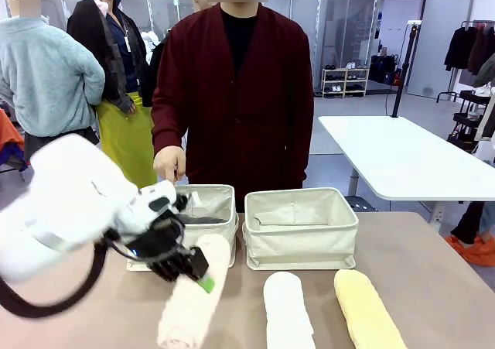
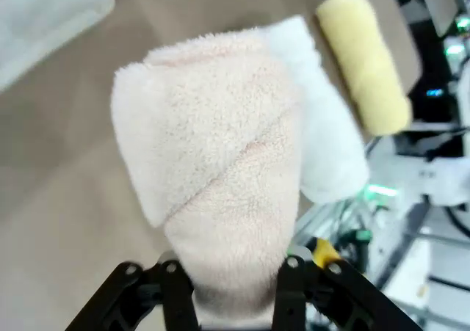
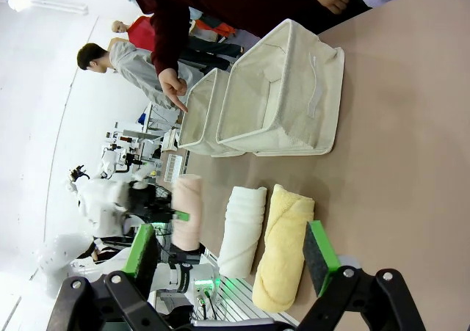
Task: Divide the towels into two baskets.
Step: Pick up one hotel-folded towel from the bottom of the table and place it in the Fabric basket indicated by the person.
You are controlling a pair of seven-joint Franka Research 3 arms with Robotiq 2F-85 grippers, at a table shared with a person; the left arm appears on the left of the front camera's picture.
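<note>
My left gripper (image 1: 191, 270) is shut on the cream towel (image 1: 197, 299), holding the roll tilted just in front of the left basket (image 1: 220, 233). In the left wrist view the cream towel (image 2: 228, 191) sits between the black fingers (image 2: 180, 291). A dark grey towel (image 1: 199, 220) lies inside the left basket. The right basket (image 1: 302, 244) stands beside it. The white towel (image 1: 286, 314) and the pale yellow towel (image 1: 367, 312) lie on the table in front. My right gripper (image 3: 231, 254) hangs open above the near ends of the white towel (image 3: 242, 228) and yellow towel (image 3: 283, 250).
A person in a dark red cardigan stands at the far side, one hand (image 1: 170, 163) pointing down at the left basket's far rim. The brown table (image 1: 418, 272) has free room to the right. A white table (image 1: 402, 159) stands farther back.
</note>
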